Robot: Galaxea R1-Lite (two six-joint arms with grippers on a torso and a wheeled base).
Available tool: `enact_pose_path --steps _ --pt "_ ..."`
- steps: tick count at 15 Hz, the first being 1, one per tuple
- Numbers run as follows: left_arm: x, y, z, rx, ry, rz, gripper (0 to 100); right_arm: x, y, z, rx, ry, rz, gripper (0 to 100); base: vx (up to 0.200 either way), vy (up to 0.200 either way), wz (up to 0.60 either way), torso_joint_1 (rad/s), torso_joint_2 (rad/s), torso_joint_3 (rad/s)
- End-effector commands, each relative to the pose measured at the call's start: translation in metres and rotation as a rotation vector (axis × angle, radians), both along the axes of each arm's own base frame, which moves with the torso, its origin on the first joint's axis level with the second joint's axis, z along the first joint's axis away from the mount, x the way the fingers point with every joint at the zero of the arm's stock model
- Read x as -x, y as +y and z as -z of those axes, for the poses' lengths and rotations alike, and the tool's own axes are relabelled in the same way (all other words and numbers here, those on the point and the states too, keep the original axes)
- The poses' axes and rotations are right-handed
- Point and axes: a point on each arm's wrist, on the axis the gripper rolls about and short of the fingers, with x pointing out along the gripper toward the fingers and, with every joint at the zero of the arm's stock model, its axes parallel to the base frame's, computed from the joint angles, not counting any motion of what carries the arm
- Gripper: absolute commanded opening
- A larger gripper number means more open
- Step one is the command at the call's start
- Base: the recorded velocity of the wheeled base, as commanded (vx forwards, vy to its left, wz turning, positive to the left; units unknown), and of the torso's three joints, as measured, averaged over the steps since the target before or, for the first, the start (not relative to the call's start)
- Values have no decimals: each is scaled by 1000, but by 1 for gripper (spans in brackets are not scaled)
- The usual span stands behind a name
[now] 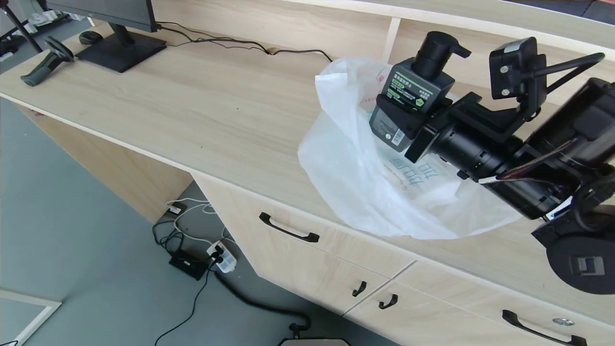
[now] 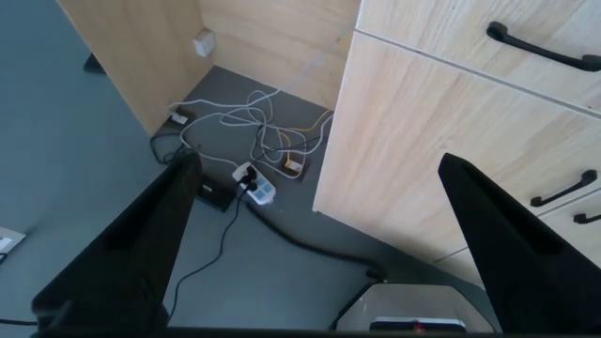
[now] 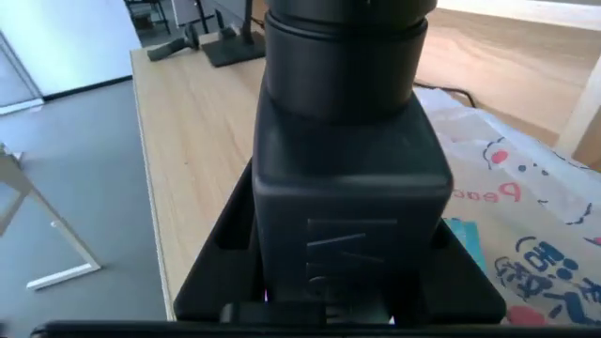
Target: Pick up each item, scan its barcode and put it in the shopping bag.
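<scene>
Pump bottle [image 1: 409, 93] is clamped in right fingers [image 3: 218, 268] above shopping bag [image 1: 355, 178]; left fingers [image 2: 141, 244] spread wide, empty.

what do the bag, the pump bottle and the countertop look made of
Shopping bag: thin translucent white plastic film, judging by its crumples and show-through print. Pump bottle: probably matte dark grey plastic, with glossy paper-like labels. Countertop: pale wood-grain, likely laminate rather than solid wood; smooth, low sheen.

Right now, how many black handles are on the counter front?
4. A long bar handle on the left drawer, a left hook pull and right hook pull side by side below, a second bar handle far right. Others may be hidden.
</scene>
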Motion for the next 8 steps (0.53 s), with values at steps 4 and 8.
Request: enact_pose_path --steps 4,8 --pt "0 0 0 0 0 0 100 -37 -1 20 5 61 14 0 0 0 0 0 0 0" --pt "0 0 0 0 0 0 100 -11 23 -11 -345 188 -175 0 0 0 0 0 0 0"
